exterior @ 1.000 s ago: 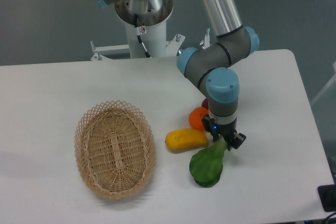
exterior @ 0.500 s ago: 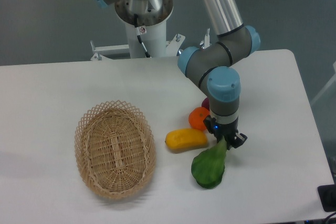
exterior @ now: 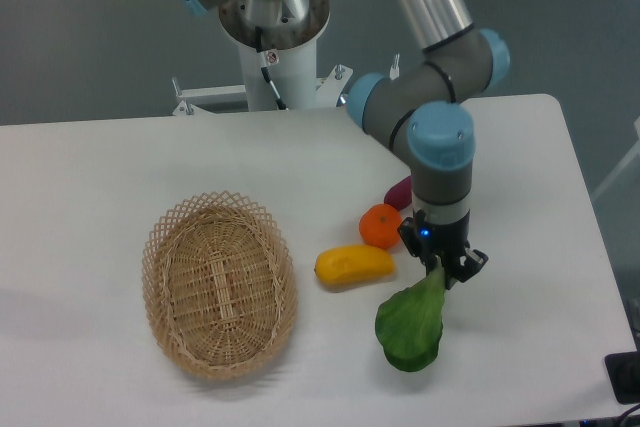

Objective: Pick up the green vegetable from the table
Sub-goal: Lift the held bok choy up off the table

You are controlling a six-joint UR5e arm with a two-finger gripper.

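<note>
Near the right side of the table (exterior: pixel 120 167), the gripper (exterior: pixel 441 274) pinches the green vegetable (exterior: pixel 411 326) by its pale stem, so its leaf hangs downward beside the yellow vegetable (exterior: pixel 354 265).

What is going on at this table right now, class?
The arm's gripper is shut on the stem of the green vegetable, whose leaf hangs down near the table; whether it is fully clear of the surface is hard to tell. Beside it lie a yellow vegetable, an orange piece and a partly hidden purple piece. A wicker basket sits to the left.
</note>
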